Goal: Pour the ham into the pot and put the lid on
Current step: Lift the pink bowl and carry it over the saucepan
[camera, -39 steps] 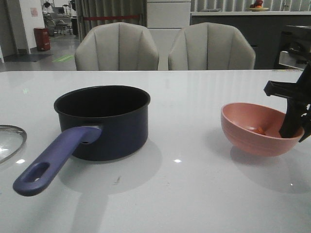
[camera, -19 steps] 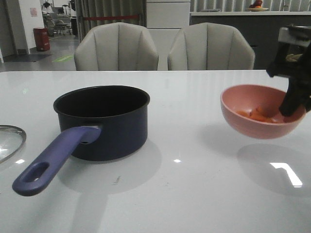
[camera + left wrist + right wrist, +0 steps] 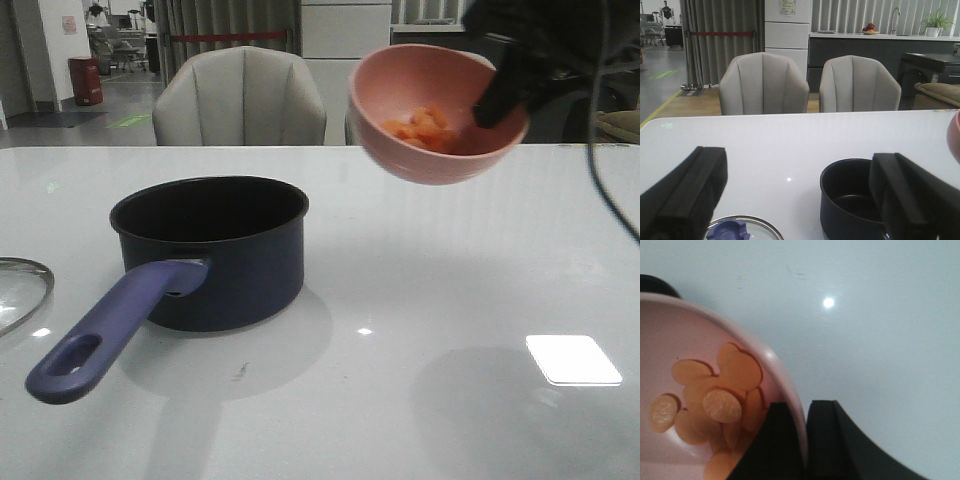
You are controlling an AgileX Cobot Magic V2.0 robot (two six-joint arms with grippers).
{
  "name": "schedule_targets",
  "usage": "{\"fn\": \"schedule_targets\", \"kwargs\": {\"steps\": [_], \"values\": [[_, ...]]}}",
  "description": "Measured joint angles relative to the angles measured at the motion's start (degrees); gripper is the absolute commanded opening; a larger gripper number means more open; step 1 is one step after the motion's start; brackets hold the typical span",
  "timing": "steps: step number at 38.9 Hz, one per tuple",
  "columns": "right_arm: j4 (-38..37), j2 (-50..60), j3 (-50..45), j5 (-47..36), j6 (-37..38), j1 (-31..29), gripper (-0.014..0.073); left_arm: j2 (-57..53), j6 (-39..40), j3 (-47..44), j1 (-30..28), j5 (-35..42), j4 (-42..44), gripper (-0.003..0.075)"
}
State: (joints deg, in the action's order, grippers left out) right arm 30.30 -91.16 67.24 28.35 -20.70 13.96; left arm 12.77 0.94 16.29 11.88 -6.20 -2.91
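At the table's left edge lies the glass lid (image 3: 20,290) — rigid, breakable, likely slick on its rim, so its blue knob (image 3: 731,231) is the place to take it. The left gripper (image 3: 800,200) is held back short of it, jaws wide and empty. Next comes the navy pot (image 3: 212,250), standing upright and apparently empty, though its floor is dim. Up and to the right, well clear of the table, the right gripper (image 3: 806,440) pinches the pink bowl (image 3: 436,112) by its rim, one finger inside — a thin hold, and the ham (image 3: 715,405) slices are loose, light and ready to slide.
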Motion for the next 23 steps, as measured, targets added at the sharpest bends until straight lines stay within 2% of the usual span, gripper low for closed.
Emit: {"fn": "schedule_targets", "kwargs": {"steps": [4, 9, 23], "values": [[0.2, -0.68, 0.0, -3.45, 1.36, 4.74, 0.013, 0.0, 0.0, 0.0, 0.0, -0.1, 0.0, 0.0617], [0.25, -1.47, 0.0, -11.6, 2.1, 9.13, 0.013, 0.0, 0.0, 0.0, 0.0, -0.1, 0.0, 0.0617], [1.21, -6.21, 0.0, -33.93, -0.26, 16.14, 0.013, 0.0, 0.0, 0.0, 0.0, -0.41, 0.0, 0.0617]]}}
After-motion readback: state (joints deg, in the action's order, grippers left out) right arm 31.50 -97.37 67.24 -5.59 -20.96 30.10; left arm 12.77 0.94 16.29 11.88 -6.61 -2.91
